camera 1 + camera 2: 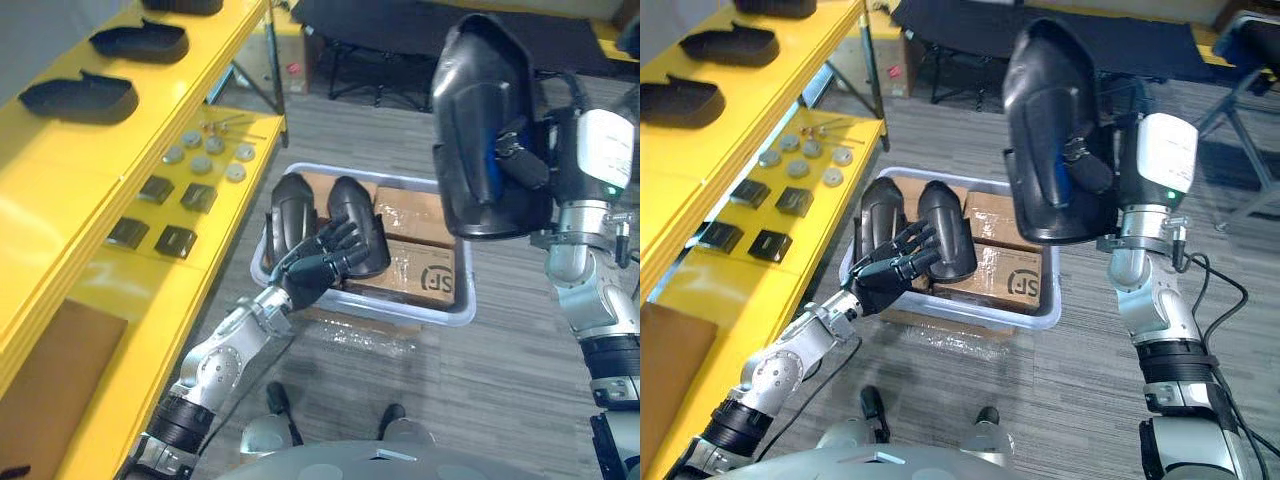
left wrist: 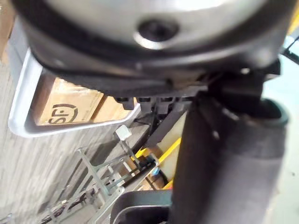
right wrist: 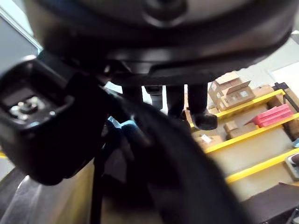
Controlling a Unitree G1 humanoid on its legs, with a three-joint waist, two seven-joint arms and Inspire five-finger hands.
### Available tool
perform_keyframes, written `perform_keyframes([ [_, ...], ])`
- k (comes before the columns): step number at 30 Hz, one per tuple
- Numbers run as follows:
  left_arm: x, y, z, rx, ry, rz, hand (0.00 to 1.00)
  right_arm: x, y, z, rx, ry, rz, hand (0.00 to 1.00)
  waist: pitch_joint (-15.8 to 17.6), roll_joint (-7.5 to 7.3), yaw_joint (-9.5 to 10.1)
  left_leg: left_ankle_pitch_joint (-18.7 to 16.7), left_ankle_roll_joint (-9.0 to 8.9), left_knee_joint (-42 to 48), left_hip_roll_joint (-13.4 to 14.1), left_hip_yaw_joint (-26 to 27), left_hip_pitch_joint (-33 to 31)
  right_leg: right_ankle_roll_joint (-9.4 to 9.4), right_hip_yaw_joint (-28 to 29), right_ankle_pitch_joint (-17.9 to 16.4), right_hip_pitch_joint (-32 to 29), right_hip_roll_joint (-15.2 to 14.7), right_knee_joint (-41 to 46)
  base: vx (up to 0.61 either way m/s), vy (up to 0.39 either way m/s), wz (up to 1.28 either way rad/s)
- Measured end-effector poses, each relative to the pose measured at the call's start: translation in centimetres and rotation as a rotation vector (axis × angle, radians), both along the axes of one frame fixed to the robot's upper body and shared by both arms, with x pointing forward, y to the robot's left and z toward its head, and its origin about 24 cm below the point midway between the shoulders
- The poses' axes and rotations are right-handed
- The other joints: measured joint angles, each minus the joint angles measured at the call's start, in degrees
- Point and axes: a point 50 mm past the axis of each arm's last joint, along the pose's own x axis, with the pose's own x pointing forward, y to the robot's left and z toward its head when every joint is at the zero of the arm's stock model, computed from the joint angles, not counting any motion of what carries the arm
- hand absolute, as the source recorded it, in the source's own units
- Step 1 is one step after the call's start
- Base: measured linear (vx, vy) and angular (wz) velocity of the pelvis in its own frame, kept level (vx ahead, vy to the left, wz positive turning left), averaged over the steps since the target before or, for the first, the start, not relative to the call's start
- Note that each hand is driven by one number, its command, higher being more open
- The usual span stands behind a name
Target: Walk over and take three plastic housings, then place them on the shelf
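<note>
I judge this mid-task. My right hand (image 1: pixel 522 162) is clamped on the held housing (image 1: pixel 478 100), gripping inside its hollow and keeping it upright, well above the bin's (image 1: pixel 452 312) right edge. Two bin housings (image 1: pixel 365 215) lean side by side at the bin's left end, against the boxes (image 1: pixel 412 215). My left hand (image 1: pixel 315 268) hovers above the right-hand one with its fingers (image 1: pixel 338 238) spread and fairly straight, not closed round it. Shelf housings (image 1: pixel 78 97) sit along the shelf's (image 1: pixel 60 170) upper level; whether they count toward my three I cannot tell. Left to do: grip, lift, carry, place. The eye views give both hands and the shelf together. The left wrist view adds the bin's corner and a box close up, and the right wrist view adds distant yellow racks (image 3: pixel 247 135).
</note>
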Motion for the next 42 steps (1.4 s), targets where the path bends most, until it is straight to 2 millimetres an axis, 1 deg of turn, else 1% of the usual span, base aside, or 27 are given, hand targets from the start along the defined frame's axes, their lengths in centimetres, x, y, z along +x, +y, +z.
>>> perform_keyframes([
  [2, 0.1, -0.2, -0.3, 0.001, 0.002, -0.019, 1.00, 0.1, 0.5, -0.2, -0.012, 0.023, 0.044, 0.00, -0.83, 1.05, -0.37, -0.12, -0.12, -0.05, 0.15, 0.64, 0.56, -0.17, 0.49, 0.35, 0.23, 0.20, -0.48, -0.08, 0.018, -0.14],
  [5, 0.3, -0.2, -0.2, 0.000, -0.009, -0.037, 1.00, 0.2, 1.1, -0.4, -0.023, 0.043, 0.087, 0.00, -1.34, 1.80, -0.34, -0.13, -0.12, -0.08, 0.22, 1.22, 0.47, -0.09, 0.83, 1.73, 0.67, 0.74, -2.92, -0.08, 0.028, -0.12],
  [7, 0.6, -0.4, -0.1, 0.007, -0.017, -0.052, 1.00, 0.3, 1.7, -0.8, -0.033, 0.070, 0.131, 0.00, -1.63, 1.99, -0.24, -0.08, -0.09, -0.08, 0.19, 1.62, 0.48, 0.07, 1.14, 2.44, 0.94, 0.91, -4.16, -0.09, 0.042, -0.10],
  [10, 0.7, -0.5, -0.3, 0.026, -0.013, -0.058, 1.00, 0.3, 2.8, -1.7, -0.030, 0.110, 0.193, 0.00, -2.78, 1.86, -0.23, 0.19, 0.23, -0.08, 0.05, 2.04, 0.42, -0.27, 1.41, 3.27, 0.98, 0.92, -5.13, -0.03, 0.033, -0.08],
  [12, 0.6, -0.5, -0.4, 0.052, -0.023, -0.064, 1.00, 0.2, 3.2, -2.1, -0.019, 0.122, 0.219, 0.00, -3.08, 1.74, -0.19, 0.46, 0.54, -0.08, 0.03, 2.03, 0.44, -0.39, 1.40, 3.47, 1.06, 0.92, -5.25, 0.00, 0.000, 0.00],
  [15, 0.8, -0.7, -0.2, 0.070, -0.038, -0.072, 1.00, 0.1, 4.0, -3.1, 0.045, 0.140, 0.256, 0.00, -3.48, 1.43, -0.08, 0.67, 0.61, -0.08, -0.02, 2.01, 0.43, -0.28, 1.39, 4.08, 1.13, 0.93, -5.44, 0.00, 0.000, 0.00],
  [21, 1.0, -0.8, -0.2, 0.099, -0.054, -0.064, 1.00, -0.6, 5.8, -5.9, 0.152, 0.214, 0.310, 0.00, -5.11, 1.11, -0.12, 0.95, 0.62, -0.09, -0.07, 1.88, 0.44, -0.39, 1.37, 4.18, 1.22, 0.92, -5.50, 0.00, 0.000, 0.00],
  [23, 0.9, -1.2, -0.2, 0.108, -0.046, -0.066, 1.00, -0.9, 6.6, -7.1, 0.172, 0.253, 0.335, 0.00, -5.35, 1.11, -0.09, 0.96, 0.64, -0.09, -0.08, 1.84, 0.45, -0.47, 1.37, 4.11, 1.22, 0.92, -5.48, 0.00, 0.000, 0.00],
  [27, 0.8, -1.9, -0.4, 0.114, -0.020, -0.047, 1.00, -1.2, 8.4, -8.4, 0.187, 0.322, 0.399, 0.00, -5.38, 1.12, -0.13, 0.97, 0.65, -0.09, -0.07, 1.83, 0.44, -0.52, 1.40, 3.82, 1.16, 0.92, -5.49, 0.00, 0.000, 0.00],
  [31, 0.8, -2.3, -0.3, 0.098, -0.018, -0.032, 1.00, -1.8, 9.9, -9.5, 0.209, 0.358, 0.446, 0.00, -5.41, 1.09, 0.07, 0.96, 0.65, -0.09, -0.08, 1.80, 0.43, -0.50, 1.37, 3.79, 1.09, 0.93, -5.60, 0.00, 0.000, 0.00],
  [34, 0.9, -2.2, -0.3, 0.104, -0.021, -0.019, 1.00, -1.9, 10.0, -9.6, 0.220, 0.357, 0.447, 0.00, -5.49, 0.98, 0.08, 0.96, 0.65, -0.09, -0.10, 1.79, 0.42, -0.51, 1.36, 3.79, 1.09, 0.93, -5.67, 0.00, 0.000, 0.00],
  [35, 0.9, -2.3, -0.3, 0.100, -0.023, -0.018, 0.00, -1.9, 10.1, -9.7, 0.224, 0.357, 0.445, 0.00, -5.58, 0.85, 0.12, 0.96, 0.65, -0.08, -0.09, 1.79, 0.42, -0.52, 1.36, 3.80, 1.09, 0.93, -5.67, 0.00, 0.000, 0.00],
  [38, 0.9, -2.3, -0.3, 0.104, -0.021, -0.015, 0.00, -2.0, 10.1, -9.8, 0.226, 0.358, 0.444, 0.00, -6.05, 0.48, 0.11, 0.96, 0.65, -0.08, -0.11, 1.80, 0.42, -0.76, 1.37, 3.95, 1.08, 0.94, -5.70, 0.01, 0.003, 0.00],
  [42, 0.7, -2.7, -0.4, 0.110, -0.018, -0.028, 0.00, -2.5, 10.0, -10.4, 0.254, 0.372, 0.437, 0.00, -7.05, 0.10, 0.18, 0.94, 0.62, -0.08, -0.12, 1.77, 0.48, -0.93, 1.36, 3.87, 1.11, 0.94, -5.67, 0.00, 0.000, 0.00],
])
